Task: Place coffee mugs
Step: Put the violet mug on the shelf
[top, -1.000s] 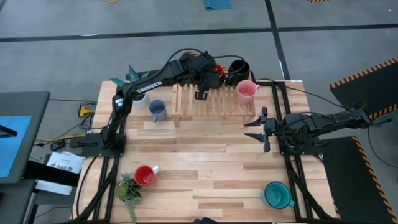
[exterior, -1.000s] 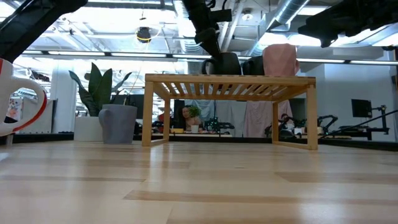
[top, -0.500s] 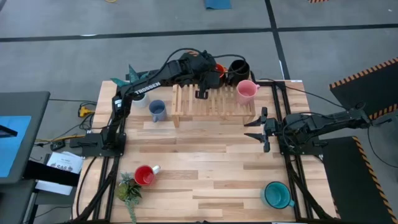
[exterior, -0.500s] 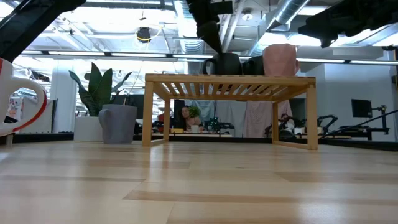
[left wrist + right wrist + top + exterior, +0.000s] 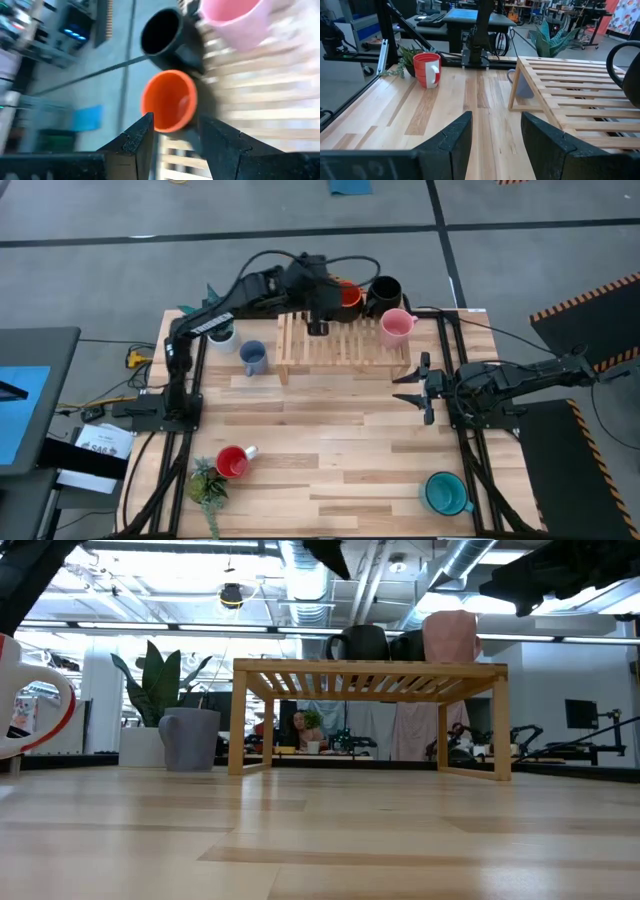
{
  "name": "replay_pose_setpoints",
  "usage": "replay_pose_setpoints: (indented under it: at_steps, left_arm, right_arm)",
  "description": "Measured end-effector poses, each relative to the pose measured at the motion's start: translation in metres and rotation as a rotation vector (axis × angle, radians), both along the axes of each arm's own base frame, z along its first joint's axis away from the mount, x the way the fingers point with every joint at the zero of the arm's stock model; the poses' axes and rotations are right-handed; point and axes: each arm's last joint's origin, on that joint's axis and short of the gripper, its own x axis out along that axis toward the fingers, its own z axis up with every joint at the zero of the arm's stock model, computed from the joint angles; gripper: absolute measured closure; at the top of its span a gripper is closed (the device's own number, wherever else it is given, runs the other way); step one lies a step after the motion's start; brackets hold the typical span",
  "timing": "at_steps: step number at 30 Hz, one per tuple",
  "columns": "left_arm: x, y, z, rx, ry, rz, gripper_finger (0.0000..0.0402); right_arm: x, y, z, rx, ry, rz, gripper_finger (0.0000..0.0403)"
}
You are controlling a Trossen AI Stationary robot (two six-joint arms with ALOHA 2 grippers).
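Note:
The orange mug, the black mug and the pink mug stand upright on the wooden slatted rack, toward its far right. My left gripper hangs open and empty above the rack, just left of the orange mug. The pale blue mug stands on the table left of the rack. The red mug is near left and the teal mug near right. My right gripper waits open and empty, right of centre.
One potted plant stands beside the red mug, another at the far left behind the pale blue mug. There is bare tabletop between the rack and the near edge. The right arm's base and cables run along the table's right side.
My left gripper has risen, still close to the orange mug, which stays upright on the rack. In the low view the arm has gone up almost out of the picture. The mugs have not moved.

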Motion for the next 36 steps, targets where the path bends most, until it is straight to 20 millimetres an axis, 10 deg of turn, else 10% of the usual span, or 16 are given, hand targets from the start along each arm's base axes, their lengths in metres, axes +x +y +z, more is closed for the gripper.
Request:
replay_pose_setpoints:
  at_steps: [14, 29, 36]
  left_arm:
    - [-0.085, -0.053, 0.028, -0.475, -0.211, -0.250, 0.0264]
    - [-0.163, -0.105, -0.128, -0.457, -0.591, -0.499, 0.0264]
    - [-0.186, -0.121, -0.168, -0.482, -0.608, -0.532, 0.0264]
  right_arm:
    - [0.000, 0.000, 0.000, 0.000, 0.000, 0.000, 0.0210]
    - [0.000, 0.000, 0.000, 0.002, -0.005, 0.000, 0.0210]
    - [0.000, 0.000, 0.001, 0.005, -0.009, 0.000, 0.0210]
